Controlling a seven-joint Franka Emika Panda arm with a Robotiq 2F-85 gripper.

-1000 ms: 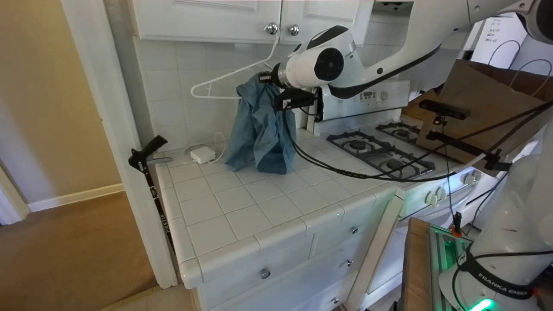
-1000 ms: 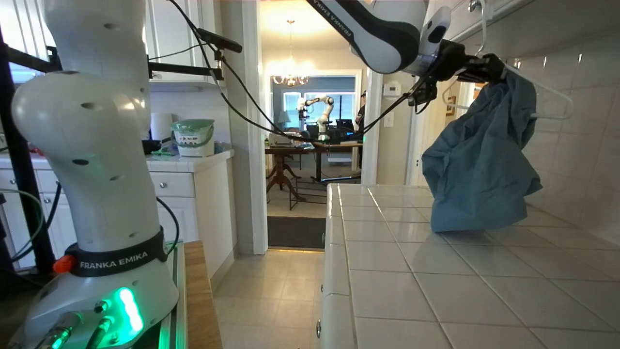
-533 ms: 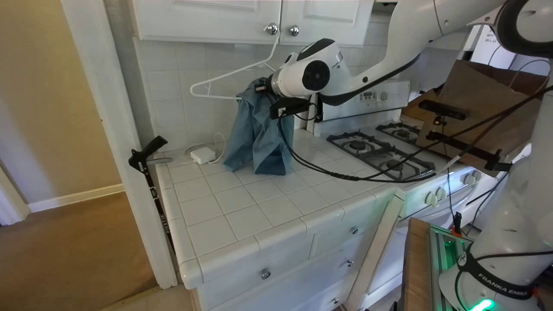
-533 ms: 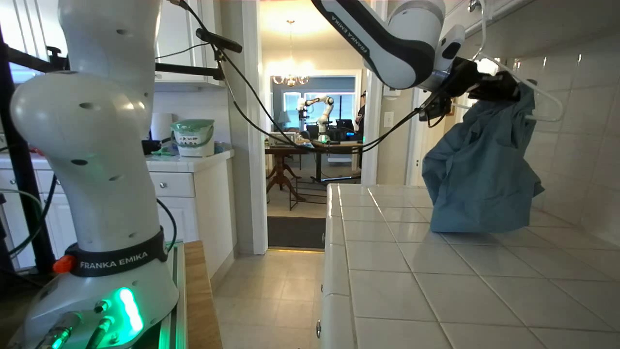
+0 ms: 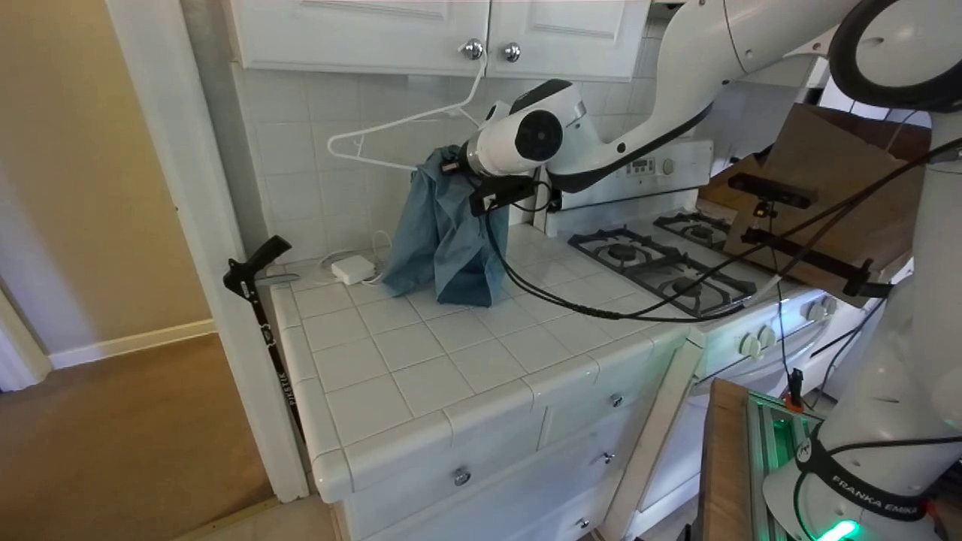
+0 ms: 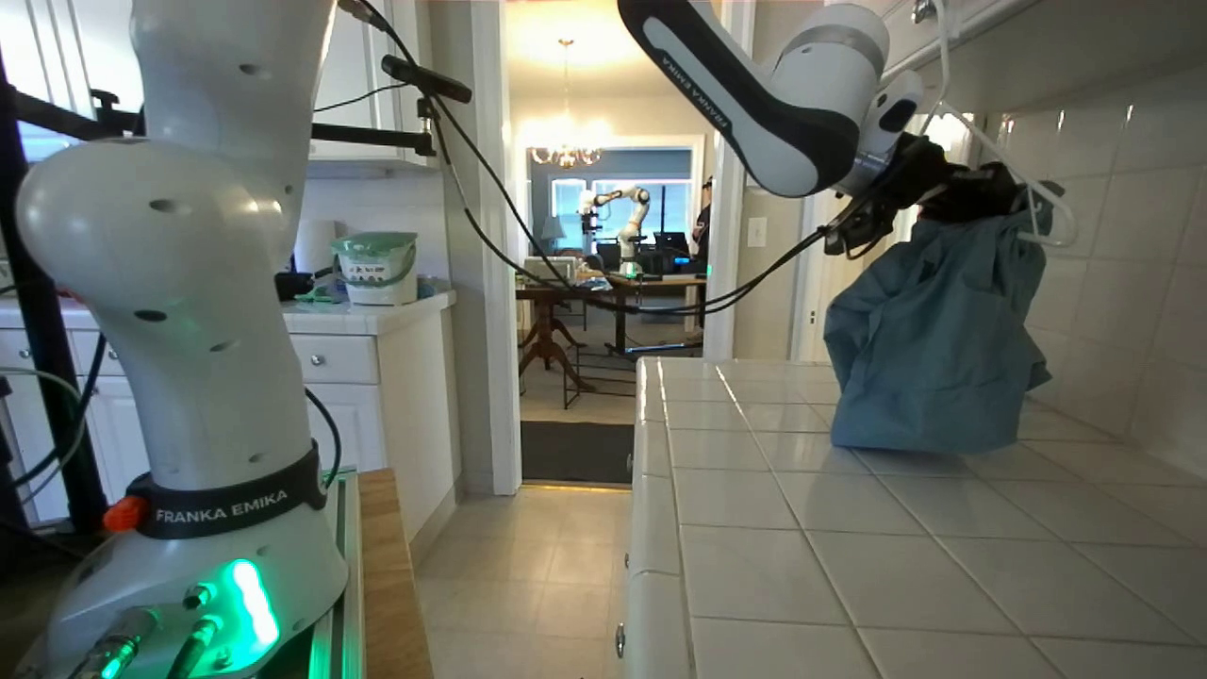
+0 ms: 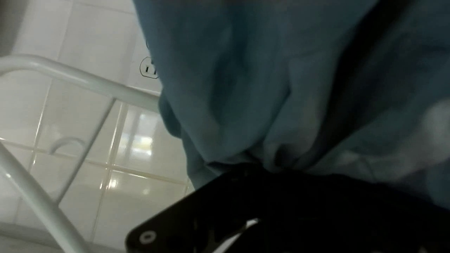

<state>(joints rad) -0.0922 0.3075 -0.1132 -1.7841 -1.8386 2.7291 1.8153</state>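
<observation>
The gripper (image 5: 449, 167), closed on the blue cloth (image 5: 455, 244), sits lower than a second ago, and the white hanger (image 7: 84, 80) now tilts, so the two seem caught together; the cloth hangs over the counter (image 5: 406, 347) near its back edge

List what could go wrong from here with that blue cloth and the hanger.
The white hanger hangs from a cabinet knob, so a tug by the gripper, shut on the blue cloth, might unhook it. Part of the hanger disappears behind or into the cloth, where fabric may snag. The cloth also hangs near a white box on the tiled counter and could catch it.
</observation>
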